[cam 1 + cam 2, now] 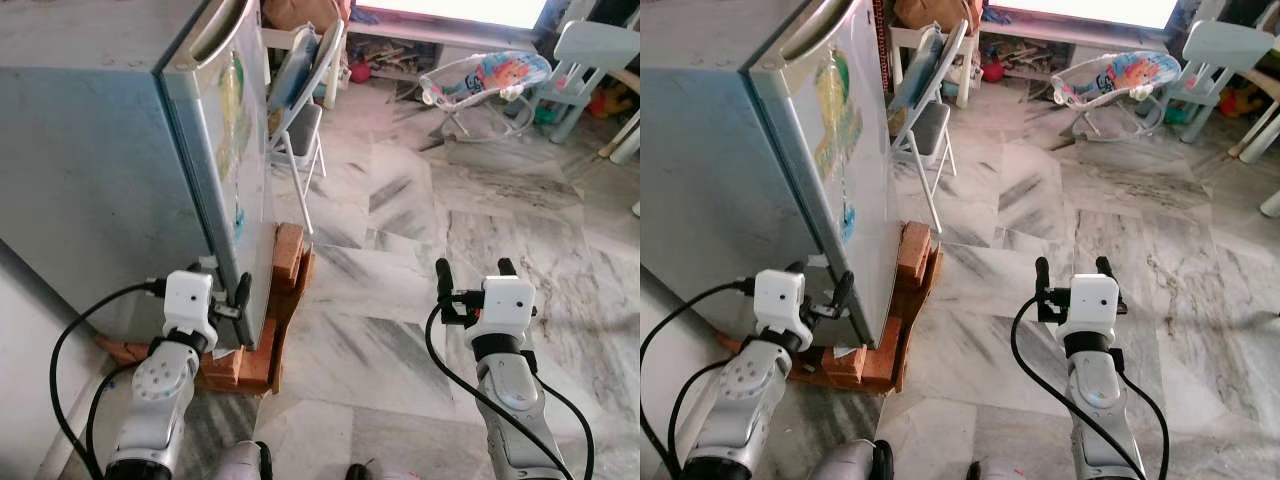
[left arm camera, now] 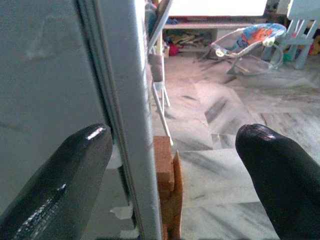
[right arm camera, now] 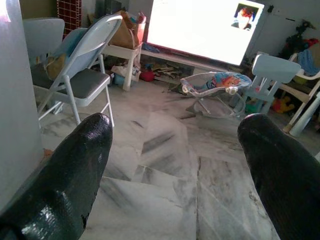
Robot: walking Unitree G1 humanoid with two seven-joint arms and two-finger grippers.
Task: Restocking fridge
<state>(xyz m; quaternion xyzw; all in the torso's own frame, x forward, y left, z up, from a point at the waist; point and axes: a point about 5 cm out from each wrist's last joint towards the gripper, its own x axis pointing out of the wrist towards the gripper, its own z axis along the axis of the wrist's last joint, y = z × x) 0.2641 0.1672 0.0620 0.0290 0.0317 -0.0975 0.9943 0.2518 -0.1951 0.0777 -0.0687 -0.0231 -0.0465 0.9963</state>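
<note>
A small silver fridge stands at my left on wooden blocks, its door shut and its handle along the top edge. My left gripper is open at the door's lower free edge. In the left wrist view the door edge runs between its two black fingers. My right gripper is open and holds nothing, hovering above the marble floor to the right of the fridge.
Reddish wooden blocks stick out under the fridge front. A folding chair stands just beyond the door. Farther back are a baby bouncer, a pale plastic chair and a bright screen. Marble floor lies open ahead.
</note>
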